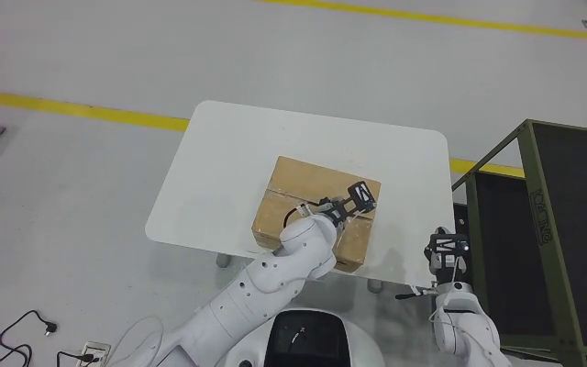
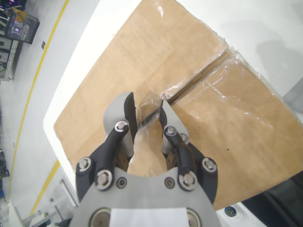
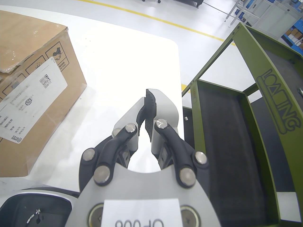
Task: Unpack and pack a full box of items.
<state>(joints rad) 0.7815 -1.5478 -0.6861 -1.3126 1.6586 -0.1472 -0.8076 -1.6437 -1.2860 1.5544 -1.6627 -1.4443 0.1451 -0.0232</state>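
Observation:
A brown cardboard box (image 1: 298,188) sits on the white table (image 1: 275,133), its top flaps together and covered in clear tape. My left gripper (image 1: 359,197) hovers over the box top (image 2: 146,55) at the centre seam (image 2: 201,74). It is open, fingertips either side of a crumpled, lifted piece of clear tape (image 2: 148,106). My right gripper (image 3: 148,102) is shut and holds nothing. It is just inside the table's right edge (image 1: 449,246), apart from the box's labelled side (image 3: 35,90).
A green metal cart (image 1: 541,229) with dark shelves (image 3: 220,131) stands close to the table's right side, beside my right gripper. Bare table surface (image 3: 123,60) lies between the box and that edge. Yellow floor lines run behind the table.

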